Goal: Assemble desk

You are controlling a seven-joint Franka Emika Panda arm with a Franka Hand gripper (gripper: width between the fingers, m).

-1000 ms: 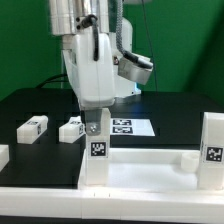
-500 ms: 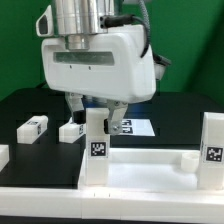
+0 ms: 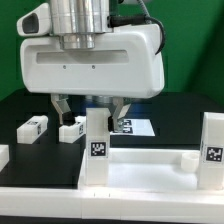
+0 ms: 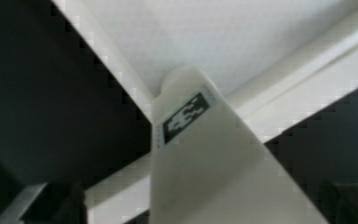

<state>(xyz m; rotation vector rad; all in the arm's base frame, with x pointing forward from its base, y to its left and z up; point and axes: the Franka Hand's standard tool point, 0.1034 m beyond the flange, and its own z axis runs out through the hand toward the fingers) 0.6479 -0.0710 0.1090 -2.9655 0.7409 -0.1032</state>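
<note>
The end effector (image 3: 91, 108) is hanging with its fingers (image 3: 61, 106) spread wide, one on each side of the top of the upright leg (image 3: 96, 140), and it is pinching nothing. The main danger is probably a badly centred closing or descent. If one finger is meeting the leg before the other, it is pushing the leg sideways, and a leg that is not sitting fully in its corner socket could tilt or jump out. How deep the leg is sitting in the socket cannot be told from these views. The finger on the exterior view's left is also hanging near a loose leg (image 3: 70, 130) lying on the black bench (image 3: 25, 108), so a low sideways move could be knocking that part away. A second loose leg (image 3: 33, 126) is lying further to that side, and the marker board (image 3: 138, 127) is lying behind. The desk is looking white and plain. Its tabletop (image 3: 150, 158) is lying flat at the front of the bench with its raised rim showing. The upright leg is standing at the corner on the exterior view's left, and another leg (image 3: 213, 145) is standing at the corner on the right. Each is carrying a small black-and-white tag. In the wrist view the square leg (image 4: 202, 165) is rising close to the camera over the tabletop (image 4: 211, 35).
</note>
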